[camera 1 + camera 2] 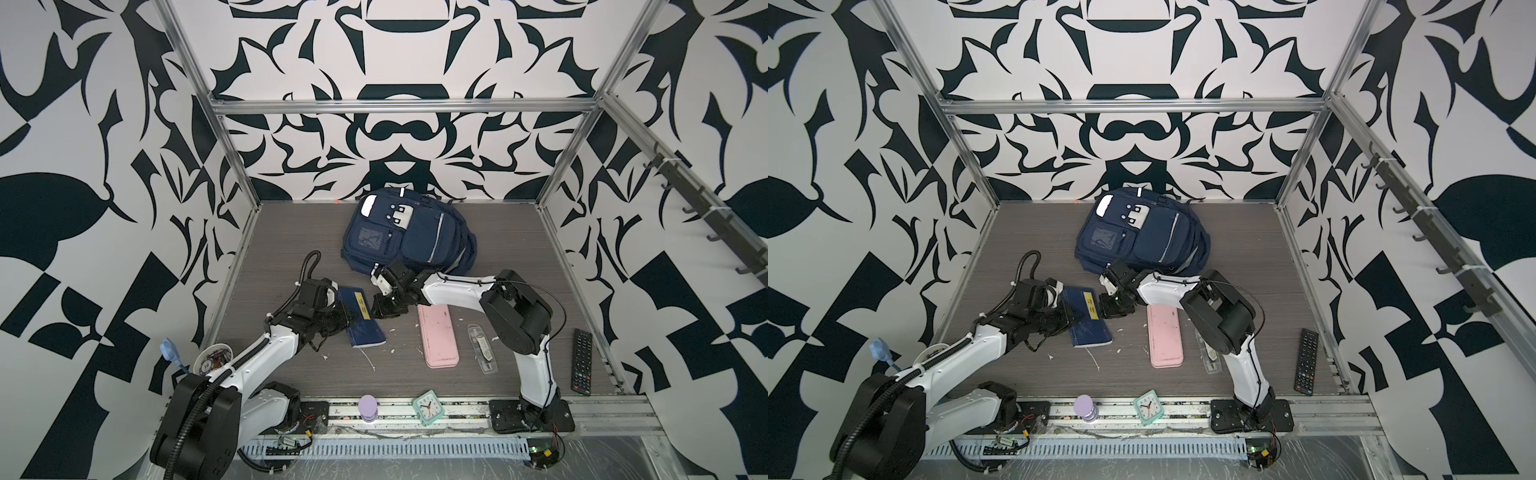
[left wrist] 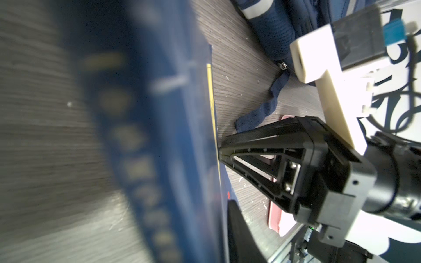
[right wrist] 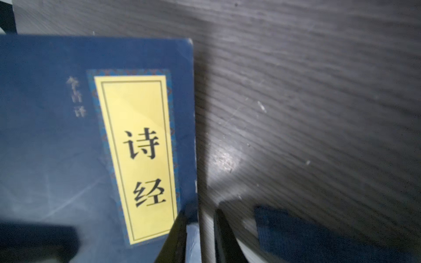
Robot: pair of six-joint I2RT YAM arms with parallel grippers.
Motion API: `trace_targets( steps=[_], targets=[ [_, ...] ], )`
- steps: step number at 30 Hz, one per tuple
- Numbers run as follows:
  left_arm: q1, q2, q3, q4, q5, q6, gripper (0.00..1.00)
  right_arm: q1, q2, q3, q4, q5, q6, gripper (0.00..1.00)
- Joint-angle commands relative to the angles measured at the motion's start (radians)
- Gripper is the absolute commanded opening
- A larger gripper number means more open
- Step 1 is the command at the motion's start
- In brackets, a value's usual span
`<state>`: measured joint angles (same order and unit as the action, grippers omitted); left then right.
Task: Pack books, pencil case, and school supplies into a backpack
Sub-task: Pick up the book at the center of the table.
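Grey wood-grain bench [image 1: 291,257] carries everything; hours here take the far wall as twelve. Navy backpack [image 1: 409,235] lies at twelve o'clock, its front with the white patches facing up in both top views.

Dark blue book [image 1: 361,320], with a yellow title label, sits just to nine o'clock of the bench's middle, between the two hands. Whether a second book lies under it I cannot tell.

Left hand [image 1: 347,319] reaches in from eight o'clock and is clenched on the book's nine-o'clock edge. Its wrist view shows the cover close and blurred beside one black finger [image 2: 234,227].

Right hand [image 1: 380,311] meets the book's three-o'clock edge. Its fingers [image 3: 175,241] straddle that edge, but whether they press it I cannot tell.

Pink pencil case [image 1: 438,336] lies flat at three o'clock of the book, apart from it. Black remote [image 1: 582,359] lies further toward three o'clock, near the bench's edge. Between case and remote lies a clear packet [image 1: 482,347]. A teal clock [image 1: 428,407] stands at six o'clock on the front rail.
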<state>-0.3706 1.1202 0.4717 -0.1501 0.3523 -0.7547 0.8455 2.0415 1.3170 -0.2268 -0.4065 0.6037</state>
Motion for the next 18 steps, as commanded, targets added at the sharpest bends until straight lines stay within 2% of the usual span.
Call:
trace_targets(
  steps=[1, 6, 9, 16, 18],
  targets=[
    [0.012, 0.007, 0.040, -0.013, 0.024, 0.011, 0.10, 0.015, -0.034, -0.032, -0.044, 0.012, -0.001, 0.32],
    [0.066, -0.001, 0.069, -0.010, 0.093, 0.016, 0.07, -0.009, -0.119, -0.054, -0.041, 0.002, -0.002, 0.38],
    [0.112, -0.005, 0.087, 0.019, 0.172, 0.013, 0.08, -0.055, -0.195, -0.087, -0.017, -0.022, 0.003, 0.41],
    [0.150, 0.023, 0.149, 0.128, 0.368, 0.004, 0.11, -0.213, -0.383, -0.246, 0.204, -0.159, 0.121, 0.53],
    [0.150, 0.043, 0.155, 0.197, 0.430, -0.021, 0.12, -0.253, -0.418, -0.296, 0.299, -0.198, 0.181, 0.61]
  ],
)
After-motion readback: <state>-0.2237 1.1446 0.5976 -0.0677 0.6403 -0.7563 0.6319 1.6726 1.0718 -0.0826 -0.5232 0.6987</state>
